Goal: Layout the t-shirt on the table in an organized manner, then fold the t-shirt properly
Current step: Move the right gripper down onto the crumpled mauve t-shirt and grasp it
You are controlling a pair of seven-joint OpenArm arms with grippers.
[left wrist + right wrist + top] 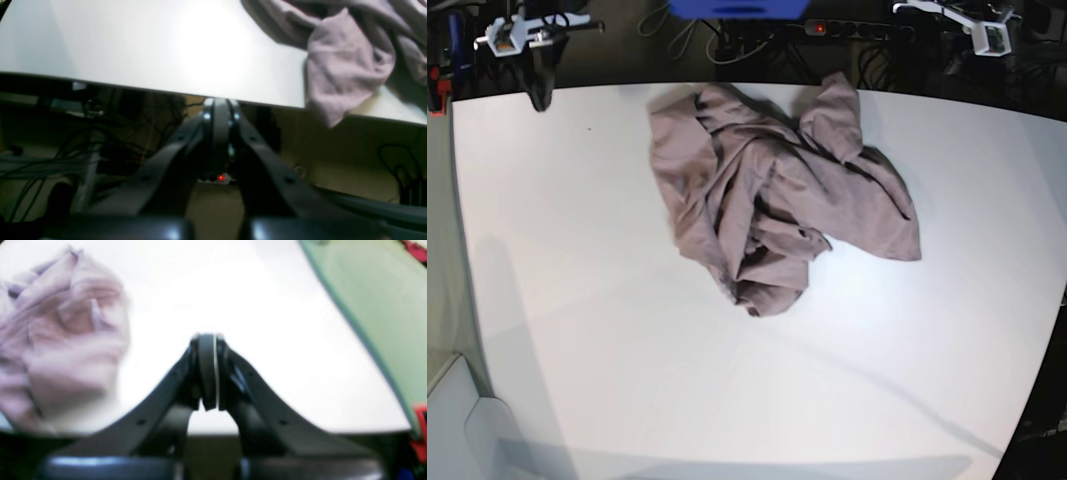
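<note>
The t-shirt [777,195] lies crumpled near the worktop [577,330] far edge. Both sets of fingers, left [218,110] and right [206,343], are pressed together, empty. Best to open wide, then pinch an outer hem and spread.

We count one t-shirt [772,195], one table [607,330], two grippers, apparently; one blue object [739,8].

No text, label, brand, number or sign can be read anywhere.
</note>
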